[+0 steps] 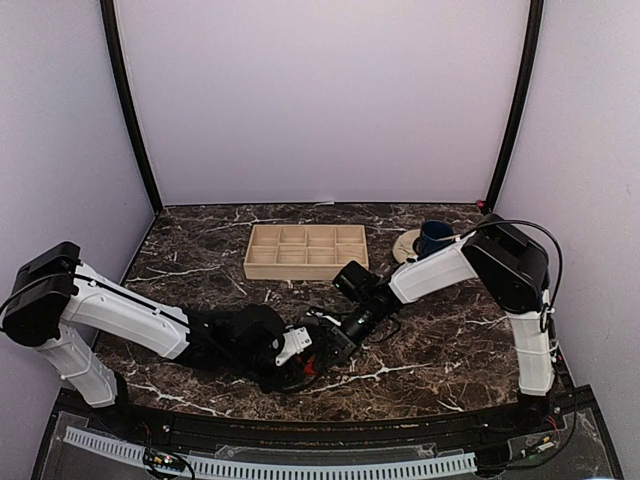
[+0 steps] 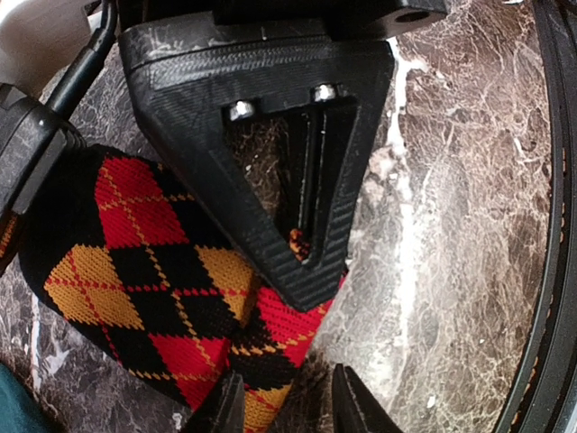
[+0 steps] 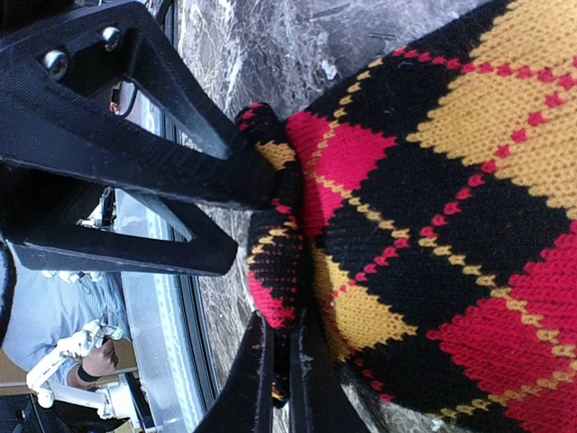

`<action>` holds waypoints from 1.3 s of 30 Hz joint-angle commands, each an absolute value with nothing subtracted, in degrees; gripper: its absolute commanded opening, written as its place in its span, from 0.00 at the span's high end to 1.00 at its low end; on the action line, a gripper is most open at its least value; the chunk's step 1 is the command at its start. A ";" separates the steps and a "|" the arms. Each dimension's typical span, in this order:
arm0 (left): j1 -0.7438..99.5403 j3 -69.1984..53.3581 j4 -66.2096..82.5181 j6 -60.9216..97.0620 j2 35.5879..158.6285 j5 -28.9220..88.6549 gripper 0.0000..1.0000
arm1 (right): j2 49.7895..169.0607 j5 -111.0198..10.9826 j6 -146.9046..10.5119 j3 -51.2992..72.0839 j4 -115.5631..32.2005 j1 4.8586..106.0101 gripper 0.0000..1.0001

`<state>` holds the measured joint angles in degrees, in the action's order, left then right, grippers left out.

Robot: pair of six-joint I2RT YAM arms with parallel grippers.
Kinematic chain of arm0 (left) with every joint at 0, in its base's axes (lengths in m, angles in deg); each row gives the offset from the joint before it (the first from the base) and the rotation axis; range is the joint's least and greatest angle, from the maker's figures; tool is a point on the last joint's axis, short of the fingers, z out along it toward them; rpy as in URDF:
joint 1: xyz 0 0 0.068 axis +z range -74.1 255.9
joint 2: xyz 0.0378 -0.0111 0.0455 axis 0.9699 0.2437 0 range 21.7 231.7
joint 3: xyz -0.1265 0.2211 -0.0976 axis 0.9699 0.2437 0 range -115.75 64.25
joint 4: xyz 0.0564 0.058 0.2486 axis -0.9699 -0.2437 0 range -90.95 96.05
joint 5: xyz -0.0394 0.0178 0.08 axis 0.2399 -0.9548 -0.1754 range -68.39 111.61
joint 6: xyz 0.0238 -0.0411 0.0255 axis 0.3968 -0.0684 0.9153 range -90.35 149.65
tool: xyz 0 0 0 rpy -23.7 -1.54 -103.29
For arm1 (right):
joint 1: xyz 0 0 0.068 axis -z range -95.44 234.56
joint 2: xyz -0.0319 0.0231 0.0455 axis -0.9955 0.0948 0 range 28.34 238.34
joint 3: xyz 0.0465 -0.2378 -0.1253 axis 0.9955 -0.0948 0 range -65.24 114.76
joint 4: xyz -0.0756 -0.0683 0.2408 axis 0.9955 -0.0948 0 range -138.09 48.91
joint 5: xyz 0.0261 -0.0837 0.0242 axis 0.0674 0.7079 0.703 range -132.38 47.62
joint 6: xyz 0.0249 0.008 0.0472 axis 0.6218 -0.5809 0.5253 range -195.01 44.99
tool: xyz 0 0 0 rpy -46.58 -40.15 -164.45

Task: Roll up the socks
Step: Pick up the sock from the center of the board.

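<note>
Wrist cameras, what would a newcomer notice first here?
The bright argyle sock fills both wrist views, lying on the marble table, its folded edge pinched in the right claw. Seen from above, it sits near the table's front edge, with a compartmented wooden tray farther back.

text: none legible in any view | labels, brands: none legible | numbers, signs: none legible | argyle sock (image 3: 433, 225): woven diamond pattern only, no lettering | bench (image 1: 450, 345): marble veining only, no markings
</note>
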<state>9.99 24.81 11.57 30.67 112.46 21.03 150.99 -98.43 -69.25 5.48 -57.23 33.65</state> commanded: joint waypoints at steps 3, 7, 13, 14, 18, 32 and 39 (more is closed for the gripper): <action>9.72 22.53 9.26 32.64 114.49 19.20 0.64 | 154.38 -94.16 -70.44 4.38 -63.86 33.80 1.00; 9.72 21.84 9.04 33.20 115.65 18.86 0.63 | 154.45 -94.61 -70.75 4.35 -64.39 34.01 1.00; 9.74 21.15 8.79 33.69 117.01 17.98 0.63 | 154.77 -95.22 -71.34 4.36 -65.17 34.24 1.00; 9.72 20.98 8.73 33.71 117.18 17.78 0.63 | 154.87 -95.21 -71.60 4.43 -65.54 34.28 1.00; 9.72 19.85 7.72 34.13 118.76 17.56 0.67 | 155.12 -95.28 -72.34 4.72 -66.53 34.76 1.00; 9.72 15.38 1.57 33.26 123.39 21.79 0.99 | 153.89 -95.16 -70.80 1.75 -63.95 35.87 0.96; 9.78 11.18 -3.74 33.46 125.92 26.61 1.00 | 151.90 -94.63 -68.00 -1.60 -59.99 36.64 0.83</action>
<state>9.84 12.59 3.22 33.66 121.86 21.83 150.80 -103.24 -70.04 2.74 -58.82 36.29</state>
